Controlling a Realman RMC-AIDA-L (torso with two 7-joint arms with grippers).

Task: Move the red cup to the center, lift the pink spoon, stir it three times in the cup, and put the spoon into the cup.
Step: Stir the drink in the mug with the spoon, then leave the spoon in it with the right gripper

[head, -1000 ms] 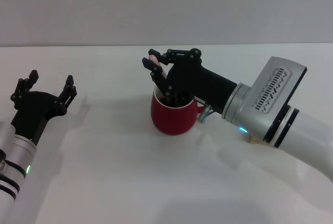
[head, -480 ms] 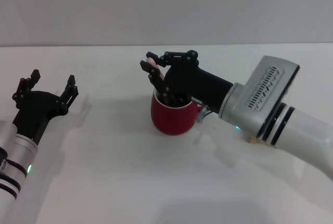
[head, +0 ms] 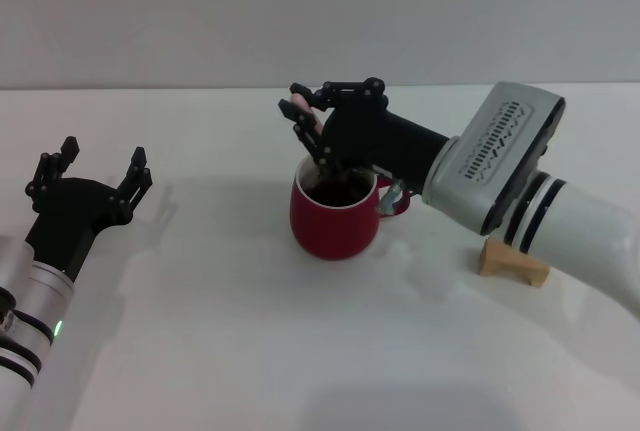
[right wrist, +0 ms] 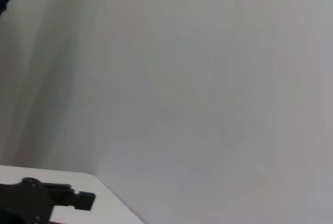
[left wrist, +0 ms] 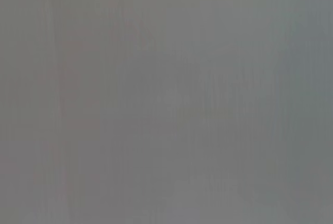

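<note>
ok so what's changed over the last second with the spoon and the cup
The right gripper, shut on the pink spoon, swung slightly over the red cup, with the spoon dipping into the cup. The right arm shifted back too, uncovering a tan wooden block on the table. The cup stayed put, and the left gripper stayed open and parked on the robot's left.

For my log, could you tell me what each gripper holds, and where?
The right gripper holds the pink spoon by its handle's top, above the red cup. The left gripper holds nothing.
</note>
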